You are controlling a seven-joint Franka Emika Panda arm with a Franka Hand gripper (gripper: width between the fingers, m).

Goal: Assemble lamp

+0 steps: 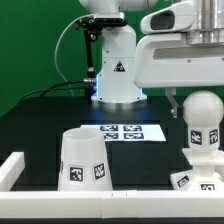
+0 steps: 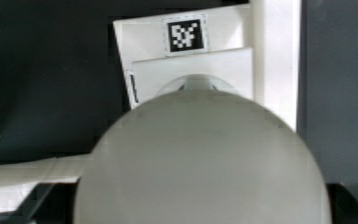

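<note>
While the round white plastic bulb seems seated on the angular white block base, the white truncated-cone shade sits unmounted by the bench's near edge. The gripper is clamped on the bulb.

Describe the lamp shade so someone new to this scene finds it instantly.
Start at the black table, then its near white rail. The lamp shade stands just behind it, toward the exterior view's left. It is the only truncated cone, unlike the round bulb opposite.

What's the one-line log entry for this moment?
task: lamp assembly | bulb: upright over base | shade: standing apart | gripper: clamped on bulb
</note>
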